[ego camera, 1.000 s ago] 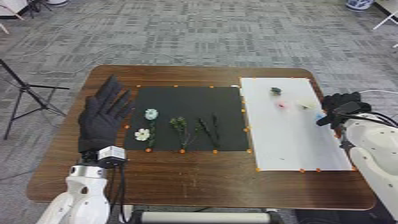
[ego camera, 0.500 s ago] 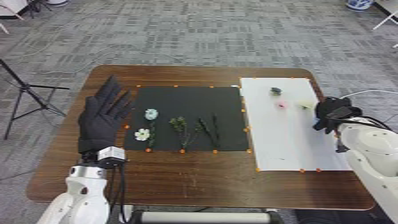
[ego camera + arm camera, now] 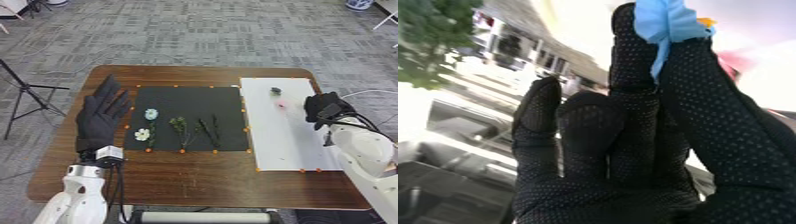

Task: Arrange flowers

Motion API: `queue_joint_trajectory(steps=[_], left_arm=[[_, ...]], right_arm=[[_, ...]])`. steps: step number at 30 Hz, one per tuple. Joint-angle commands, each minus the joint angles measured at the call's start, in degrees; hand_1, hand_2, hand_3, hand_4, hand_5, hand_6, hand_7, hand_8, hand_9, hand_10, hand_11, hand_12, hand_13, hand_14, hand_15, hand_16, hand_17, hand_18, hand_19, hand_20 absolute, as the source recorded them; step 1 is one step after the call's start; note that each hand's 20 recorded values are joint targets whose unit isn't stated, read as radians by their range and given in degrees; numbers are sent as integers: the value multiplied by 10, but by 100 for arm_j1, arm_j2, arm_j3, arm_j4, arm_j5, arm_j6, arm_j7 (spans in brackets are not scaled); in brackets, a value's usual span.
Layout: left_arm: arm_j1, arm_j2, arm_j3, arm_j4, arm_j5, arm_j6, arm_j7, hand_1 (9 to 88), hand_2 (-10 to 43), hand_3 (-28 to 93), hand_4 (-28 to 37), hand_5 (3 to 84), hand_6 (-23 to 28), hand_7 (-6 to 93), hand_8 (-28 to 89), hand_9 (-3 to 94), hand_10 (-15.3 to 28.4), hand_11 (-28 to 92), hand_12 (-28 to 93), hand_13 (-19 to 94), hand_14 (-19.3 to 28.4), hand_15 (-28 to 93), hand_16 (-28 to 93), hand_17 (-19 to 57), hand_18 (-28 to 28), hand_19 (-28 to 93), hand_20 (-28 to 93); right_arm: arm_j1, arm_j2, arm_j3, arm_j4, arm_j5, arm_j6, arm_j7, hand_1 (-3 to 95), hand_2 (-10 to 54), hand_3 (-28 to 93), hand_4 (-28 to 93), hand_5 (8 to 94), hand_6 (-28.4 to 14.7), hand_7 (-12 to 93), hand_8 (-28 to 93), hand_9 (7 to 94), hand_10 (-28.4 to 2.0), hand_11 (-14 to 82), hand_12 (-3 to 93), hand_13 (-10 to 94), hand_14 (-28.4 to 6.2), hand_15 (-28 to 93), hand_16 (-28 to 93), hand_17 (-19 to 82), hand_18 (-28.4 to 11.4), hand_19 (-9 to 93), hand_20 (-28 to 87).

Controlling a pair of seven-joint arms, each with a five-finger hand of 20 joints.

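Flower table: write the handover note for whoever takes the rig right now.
Left hand: open, at the black mat's left edge.
Right hand: pinching a blue flower, at the white sheet's right edge.
Done, it seems: light-blue flower, white flower and leafy stems on the black mat.
Left, probably: the held flower, plus dark and pink ones on the white sheet.

a black tripod [image 3: 26, 87] left of the brown table [image 3: 195, 182], on grey carpet [image 3: 195, 42]
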Motion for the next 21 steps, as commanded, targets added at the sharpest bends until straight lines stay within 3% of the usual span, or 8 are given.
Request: queue_joint_trajectory(steps=[1,3,6,14,17,21], left_arm=[[-78,369,-156,-80,-20,55,-11,227,-13,605,-275,266,2,156,-86,214,98,105,161,189,135,81,70,-120,198,404,75],[-174,388,-158,-36,-8,60,-105,227,-13,605,-275,266,3,156,-86,214,98,105,162,190,136,81,71,-120,198,405,75],[-312,476,-136,6,60,87,-124,228,-13,605,-275,266,3,155,-86,214,98,105,161,189,136,82,71,-120,198,404,75],[-878,615,84,174,47,-16,-11,228,-13,605,-274,266,3,154,-86,214,98,107,162,190,135,80,70,-119,198,403,74],[-1143,660,229,231,32,-52,47,228,-13,605,-273,267,3,155,-86,214,98,107,161,190,135,80,70,-118,197,403,74],[-1679,711,563,394,65,-286,36,228,-14,606,-273,269,3,155,-86,217,98,107,160,191,136,81,70,-113,193,400,72]], right_arm=[[1609,-471,-1147,-119,136,485,-322,489,-95,809,-283,785,53,334,12,912,-29,87,406,709,-43,790,304,272,-189,783,519],[2018,-804,-1573,-23,147,540,-401,489,-95,808,-283,786,53,332,16,912,-29,87,407,710,-43,790,305,271,-188,783,518],[2548,-1427,-2184,228,26,656,-509,489,-95,807,-283,785,53,329,17,913,-30,85,406,710,-43,790,306,271,-188,783,518],[2980,-2807,-3191,889,-419,803,-543,486,-95,813,-283,785,54,331,22,914,-29,83,401,711,-44,794,309,272,-187,784,518],[2901,-3093,-3333,1075,-551,761,-461,484,-95,818,-283,785,53,330,22,914,-28,82,399,713,-45,798,310,271,-188,786,519],[2777,-3300,-3399,1254,-700,686,-369,483,-95,822,-283,785,53,332,21,914,-28,82,398,714,-45,800,310,272,-188,787,519]])
